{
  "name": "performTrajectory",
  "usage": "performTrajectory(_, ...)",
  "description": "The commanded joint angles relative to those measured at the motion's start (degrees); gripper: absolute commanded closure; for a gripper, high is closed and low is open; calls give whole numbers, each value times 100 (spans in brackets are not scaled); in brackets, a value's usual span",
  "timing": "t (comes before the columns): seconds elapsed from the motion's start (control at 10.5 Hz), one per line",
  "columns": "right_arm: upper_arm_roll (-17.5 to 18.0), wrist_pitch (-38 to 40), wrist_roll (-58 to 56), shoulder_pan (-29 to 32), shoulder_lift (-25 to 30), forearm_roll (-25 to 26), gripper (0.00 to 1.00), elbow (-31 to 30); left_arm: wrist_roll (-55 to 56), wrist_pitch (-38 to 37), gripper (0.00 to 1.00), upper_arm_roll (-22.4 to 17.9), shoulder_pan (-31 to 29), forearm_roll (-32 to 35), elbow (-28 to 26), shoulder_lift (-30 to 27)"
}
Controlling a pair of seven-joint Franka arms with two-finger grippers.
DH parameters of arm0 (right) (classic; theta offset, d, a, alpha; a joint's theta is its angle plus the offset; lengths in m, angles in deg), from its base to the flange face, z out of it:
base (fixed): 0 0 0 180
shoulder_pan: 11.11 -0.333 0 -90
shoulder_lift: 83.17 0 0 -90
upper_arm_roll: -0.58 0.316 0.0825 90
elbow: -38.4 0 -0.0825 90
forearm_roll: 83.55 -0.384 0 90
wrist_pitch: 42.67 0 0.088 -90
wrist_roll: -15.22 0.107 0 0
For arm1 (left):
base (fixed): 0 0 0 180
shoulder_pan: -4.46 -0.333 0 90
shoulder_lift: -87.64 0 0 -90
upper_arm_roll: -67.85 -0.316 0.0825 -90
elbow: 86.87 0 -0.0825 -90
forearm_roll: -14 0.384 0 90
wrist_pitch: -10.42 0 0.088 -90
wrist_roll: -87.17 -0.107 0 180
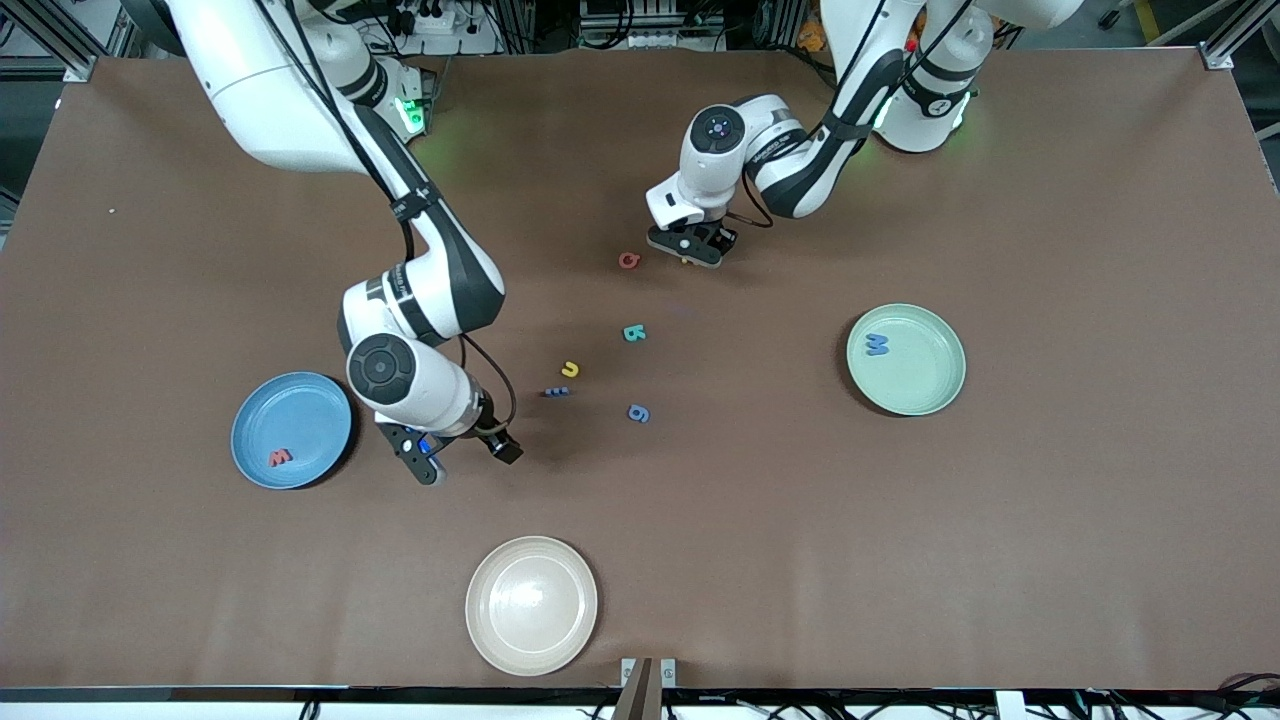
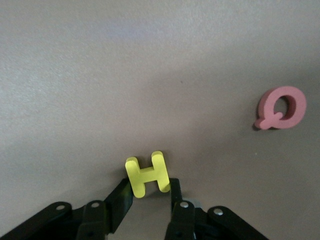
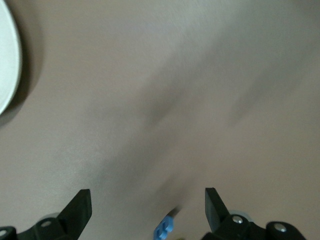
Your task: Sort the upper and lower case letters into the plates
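- Letters are the job, and most are unsorted: a red one lies in the blue plate and a blue one in the pale green plate; which case each is, I cannot tell for sure.
- Loose on the bench, in the front view: a red Q at about twelve o'clock of the cluster, a teal letter near the centre, a yellow curved letter at about eight o'clock from the teal one, a small blue letter just nearer the camera than the yellow curve, and another blue letter at six o'clock from the teal one.
- By my judgement two of nine are placed, one is in hand, six wait.
- A cream-white plate sits near the front edge with no letter in it.
- Left pincer is low at the bench, at about three o'clock from the Q, clenched on a yellow H; the left wrist view shows both fingers pressing the H's sides, the H tilted.
- Whether the H is lifted off the bench I cannot tell.
- Right pincer hangs over bare bench at about three o'clock from the blue plate, released wide and holding nothing; this arm is moving.
- In the right wrist view a blue letter peeks between its spread fingers, untouched.
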Motion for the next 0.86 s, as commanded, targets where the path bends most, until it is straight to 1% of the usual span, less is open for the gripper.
performTrajectory(0.0,-35,-125,715,-207,-67,-128,0,19,-83,-999,98,29,-334,273,187,-458)
performTrajectory(0.1,-35,-116,900,-208,-67,-85,0,19,-346,-1544,98,38,-440,221,337,-582)
performTrajectory(0.19,-53,-116,1006,-242,-120,-58,0,2,-479,-1750,98,38,-502,194,373,-635)
performTrajectory(0.29,-70,-82,1103,-304,-146,29,0,-7,-611,-1787,97,38,-650,194,321,-714)
performTrajectory(0.38,-70,-72,1243,-313,-138,65,0,-33,-1003,-1909,97,30,-878,194,260,-819)
performTrajectory(0.57,-70,-116,1385,-444,-234,74,0,-51,-2091,-2391,96,38,-1693,194,154,-1126)
performTrajectory(0.76,-70,-291,1569,-558,-357,74,0,-51,-3190,-2594,96,30,-2580,194,119,-1294)
